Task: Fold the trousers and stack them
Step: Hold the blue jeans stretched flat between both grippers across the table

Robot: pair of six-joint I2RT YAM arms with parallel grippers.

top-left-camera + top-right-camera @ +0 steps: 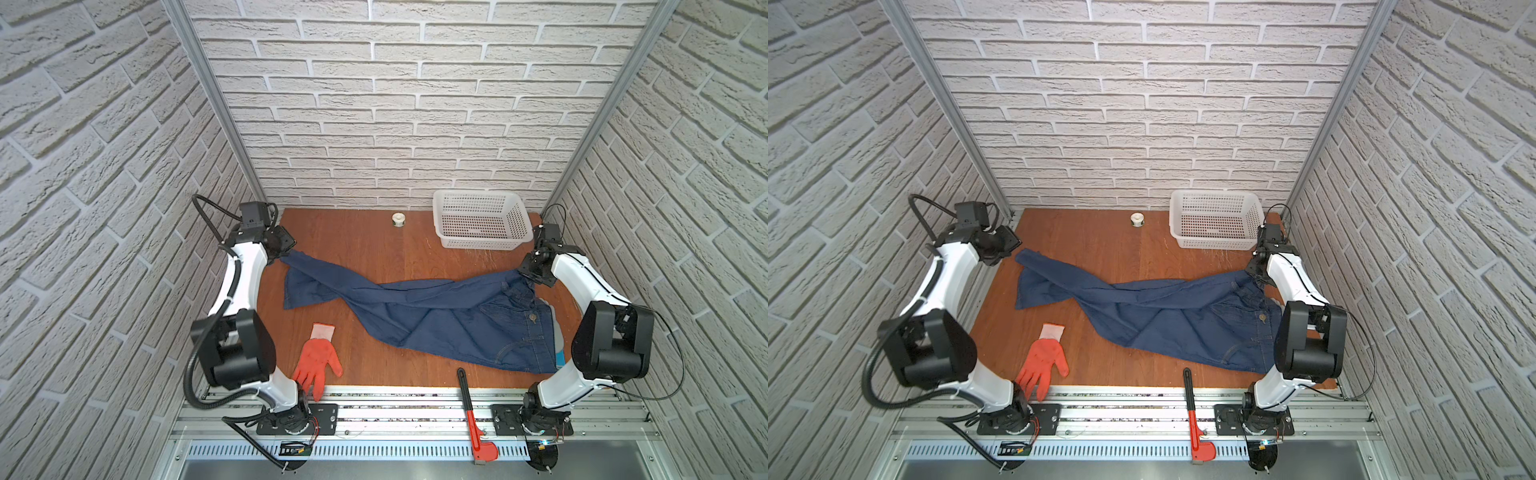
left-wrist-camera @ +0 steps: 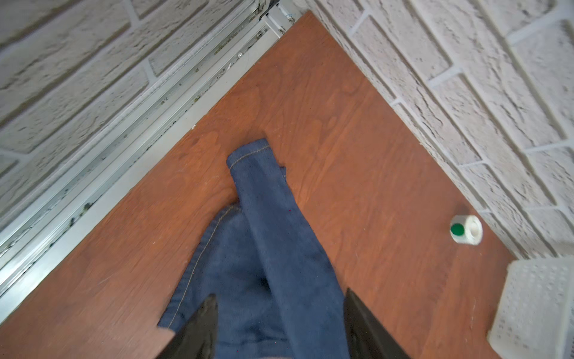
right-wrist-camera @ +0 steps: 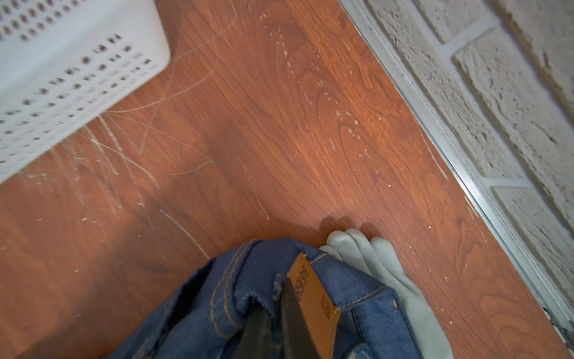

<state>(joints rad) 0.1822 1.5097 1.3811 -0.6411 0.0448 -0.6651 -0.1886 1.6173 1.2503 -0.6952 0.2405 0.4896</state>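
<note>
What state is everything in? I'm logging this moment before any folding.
trousers: unfolded, sprawled across table
left tool: open, hovering above a trouser leg
right tool: shut on waistband
orange glove: flat, overhanging near edge
grey glove: partly under trousers
basket: upright
wrench: lying across table edge

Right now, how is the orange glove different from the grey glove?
The orange glove is bright orange with a white cuff; the grey glove is pale grey. The orange glove lies fully in the open, while the grey glove is mostly hidden under the jeans. Both lie on the wooden table.
</note>
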